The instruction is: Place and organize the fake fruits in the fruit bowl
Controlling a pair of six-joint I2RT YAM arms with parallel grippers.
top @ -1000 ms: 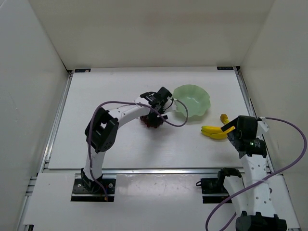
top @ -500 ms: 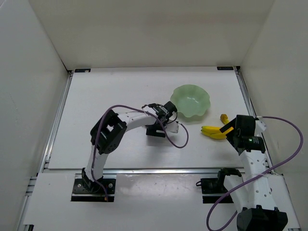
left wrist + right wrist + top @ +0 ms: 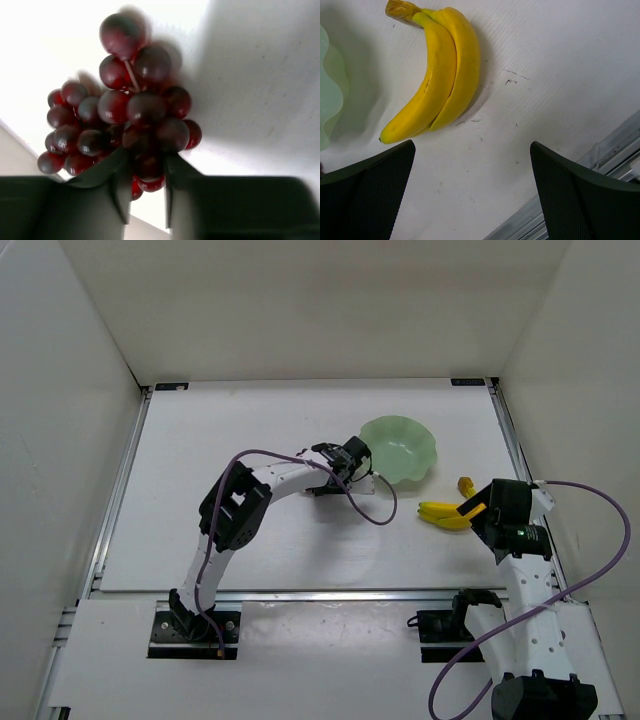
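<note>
In the left wrist view, a cluster of dark red-purple grapes (image 3: 125, 115) lies on the table between my left gripper (image 3: 147, 172) fingers, which are shut on its lower berries. From the top view the left gripper (image 3: 350, 462) sits at the left rim of the pale green fruit bowl (image 3: 400, 448), and the wrist hides the grapes. The yellow bananas (image 3: 445, 513) lie on the table right of the bowl. My right gripper (image 3: 482, 508) hovers just beside them. In the right wrist view it (image 3: 470, 150) stands open, with the bananas (image 3: 440, 70) ahead of its fingertips and apart from them.
The bowl's wavy edge (image 3: 330, 95) shows at the left of the right wrist view. A metal rail (image 3: 600, 165) runs along the table's right edge close to the right gripper. A small yellow stem joins the bananas. White walls enclose the table.
My left gripper has come down and shut on the grapes. The right arm has barely moved.
</note>
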